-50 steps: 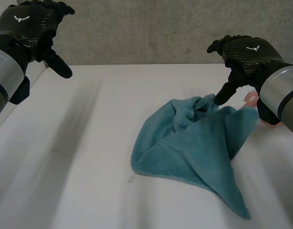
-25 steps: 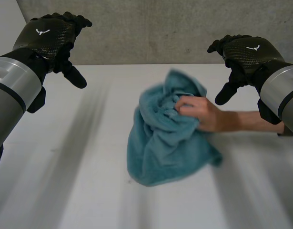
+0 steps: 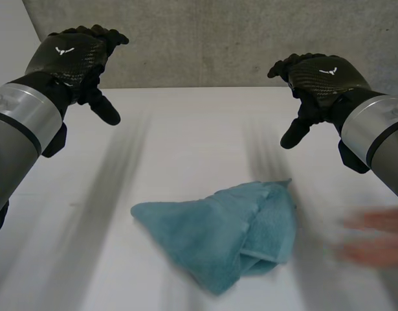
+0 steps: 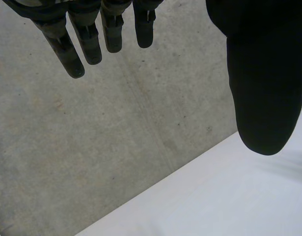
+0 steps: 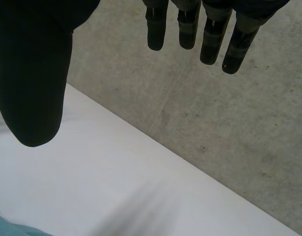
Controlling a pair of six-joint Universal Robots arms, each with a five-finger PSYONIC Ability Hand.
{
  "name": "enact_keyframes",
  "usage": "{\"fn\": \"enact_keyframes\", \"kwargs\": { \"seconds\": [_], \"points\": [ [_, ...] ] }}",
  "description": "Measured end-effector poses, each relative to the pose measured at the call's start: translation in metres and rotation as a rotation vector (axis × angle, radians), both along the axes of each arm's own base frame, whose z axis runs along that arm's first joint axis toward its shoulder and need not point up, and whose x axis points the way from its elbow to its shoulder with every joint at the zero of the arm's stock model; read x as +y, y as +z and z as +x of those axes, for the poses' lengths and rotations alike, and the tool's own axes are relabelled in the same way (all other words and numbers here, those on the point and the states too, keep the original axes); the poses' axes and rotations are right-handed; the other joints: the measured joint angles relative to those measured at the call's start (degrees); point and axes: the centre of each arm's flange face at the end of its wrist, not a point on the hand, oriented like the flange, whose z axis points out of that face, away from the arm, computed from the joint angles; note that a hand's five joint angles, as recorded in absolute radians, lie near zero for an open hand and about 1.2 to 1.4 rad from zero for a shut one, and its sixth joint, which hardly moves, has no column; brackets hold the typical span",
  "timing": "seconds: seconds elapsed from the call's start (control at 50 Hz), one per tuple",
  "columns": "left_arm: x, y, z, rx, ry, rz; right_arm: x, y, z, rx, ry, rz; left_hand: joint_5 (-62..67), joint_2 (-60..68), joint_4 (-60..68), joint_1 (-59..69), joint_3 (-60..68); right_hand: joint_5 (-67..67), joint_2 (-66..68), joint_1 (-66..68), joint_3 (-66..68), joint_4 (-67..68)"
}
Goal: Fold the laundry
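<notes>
A white table [image 3: 186,129] carries one thing, a teal towel [image 3: 218,236], which lies crumpled and flat against the tabletop. One side of the towel runs out to a pointed corner, while the opposite side is doubled over itself in thicker layers with a hemmed edge showing. Bare white surface surrounds the towel on every side, and the table's far edge lies well beyond the towel.

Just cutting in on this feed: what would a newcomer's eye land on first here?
The teal towel lies crumpled on the white table, toward its near side. Above the far side both black hands hover open, left hand and right hand, neither touching the cloth. A person's hand is over the table on the robot's right, beside the towel.
</notes>
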Motion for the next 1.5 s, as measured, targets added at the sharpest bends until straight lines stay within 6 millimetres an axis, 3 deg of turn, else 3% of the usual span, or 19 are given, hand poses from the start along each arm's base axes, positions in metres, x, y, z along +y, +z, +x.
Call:
{"fn": "enact_keyframes", "kwargs": {
  "seconds": [0.3, 0.46, 0.62, 0.68, 0.7, 0.76, 0.8, 0.82, 0.84, 0.86, 0.96, 1.1, 1.16, 1.18, 1.22, 1.28, 1.38, 1.44, 1.5],
  "points": [
    [0.050, -0.021, -0.038, -0.067, -0.176, 0.111, -0.008, -0.018, 0.002, 0.203, 0.043, -0.042, 0.00, 0.00, 0.00, 0.00, 0.00, 0.00, 0.00, 0.00, 0.00, 0.00],
    [0.054, -0.073, -0.050, -0.269, -0.227, 0.263, -0.008, -0.058, 0.002, 0.439, 0.103, 0.039, 0.00, 0.00, 0.00, 0.00, 0.00, 0.00, 0.00, 0.00, 0.00, 0.00],
    [0.057, -0.131, -0.063, -0.460, -0.291, 0.375, -0.003, -0.101, 0.006, 0.520, 0.201, 0.235, 0.19, 0.27, 0.34, 0.25, 0.16, 0.00, 0.00, 0.00, 0.00, 0.00],
    [0.057, -0.142, -0.064, -0.483, -0.299, 0.399, -0.003, -0.108, 0.008, 0.520, 0.228, 0.269, 6.10, 7.43, 6.64, 8.17, 6.04, 0.00, 0.00, 0.00, 0.00, 0.00],
    [0.057, -0.151, -0.065, -0.497, -0.303, 0.417, -0.003, -0.116, 0.010, 0.514, 0.258, 0.302, 22.99, 24.71, 23.88, 27.92, 23.13, 0.06, 0.13, 0.06, 0.11, 0.06],
    [0.056, -0.160, -0.066, -0.508, -0.306, 0.435, -0.002, -0.124, 0.013, 0.500, 0.298, 0.337, 32.09, 33.86, 33.25, 35.83, 32.55, 3.20, 3.09, 2.11, 3.85, 2.46],
    [0.056, -0.164, -0.067, -0.512, -0.307, 0.444, -0.001, -0.128, 0.015, 0.491, 0.320, 0.355, 46.52, 49.23, 48.54, 47.14, 47.70, 9.83, 10.01, 9.27, 10.84, 9.30],
    [0.055, -0.167, -0.068, -0.513, -0.306, 0.445, -0.001, -0.131, 0.017, 0.478, 0.347, 0.370, 48.33, 50.69, 50.56, 48.32, 49.67, 29.49, 32.06, 27.65, 32.13, 30.56],
    [0.054, -0.168, -0.068, -0.511, -0.305, 0.441, -0.001, -0.131, 0.019, 0.470, 0.356, 0.373, 50.82, 54.31, 53.97, 48.83, 52.80, 32.51, 36.67, 30.52, 36.71, 33.99],
    [0.052, -0.167, -0.069, -0.504, -0.303, 0.430, -0.003, -0.130, 0.020, 0.460, 0.362, 0.371, 51.21, 55.24, 55.05, 48.83, 53.60, 44.50, 48.43, 39.30, 48.54, 47.18],
    [0.035, -0.146, -0.078, -0.420, -0.274, 0.294, -0.019, -0.112, 0.030, 0.360, 0.341, 0.299, 51.23, 55.95, 56.19, 49.38, 54.29, 50.02, 54.44, 40.74, 54.93, 54.37],
    [0.010, -0.053, -0.086, -0.167, -0.194, -0.109, -0.056, -0.042, 0.043, 0.029, 0.210, 0.028, 51.23, 56.15, 56.22, 49.38, 54.81, 52.34, 54.44, 42.82, 55.06, 54.48],
    [0.007, -0.006, -0.081, -0.041, -0.148, -0.295, -0.060, 0.007, 0.040, -0.171, 0.155, -0.146, 51.23, 56.26, 56.23, 49.39, 54.94, 52.85, 54.44, 42.82, 55.21, 54.48],
    [0.007, -0.006, -0.081, -0.041, -0.148, -0.295, -0.060, 0.007, 0.040, -0.171, 0.155, -0.146, 51.23, 56.26, 56.23, 49.39, 54.94, 52.85, 54.44, 42.82, 55.21, 54.48],
    [0.010, 0.011, -0.076, 0.036, -0.119, -0.369, -0.053, 0.032, 0.034, -0.286, 0.130, -0.242, 51.23, 56.31, 56.24, 49.38, 55.10, 52.86, 54.44, 42.82, 55.32, 54.50],
    [0.011, 0.008, -0.071, 0.067, -0.104, -0.369, -0.043, 0.039, 0.028, -0.342, 0.119, -0.280, 51.23, 56.33, 56.28, 49.39, 55.10, 52.86, 54.44, 42.82, 55.38, 54.51],
    [0.013, -0.037, -0.055, 0.027, -0.078, -0.245, -0.025, 0.004, 0.023, -0.280, 0.124, -0.191, 51.23, 56.34, 56.46, 49.39, 55.11, 52.86, 54.44, 42.82, 55.40, 54.52],
    [0.018, -0.078, -0.041, -0.042, -0.061, -0.118, -0.013, -0.042, 0.022, -0.141, 0.145, -0.051, 51.23, 56.35, 56.48, 49.38, 55.35, 52.86, 54.44, 42.82, 55.40, 54.50],
    [0.028, -0.107, -0.029, -0.100, -0.055, -0.010, -0.001, -0.083, 0.018, 0.009, 0.168, 0.069, 50.65, 54.52, 55.11, 48.85, 53.64, 39.39, 38.26, 31.39, 39.19, 38.97]
  ]
}}
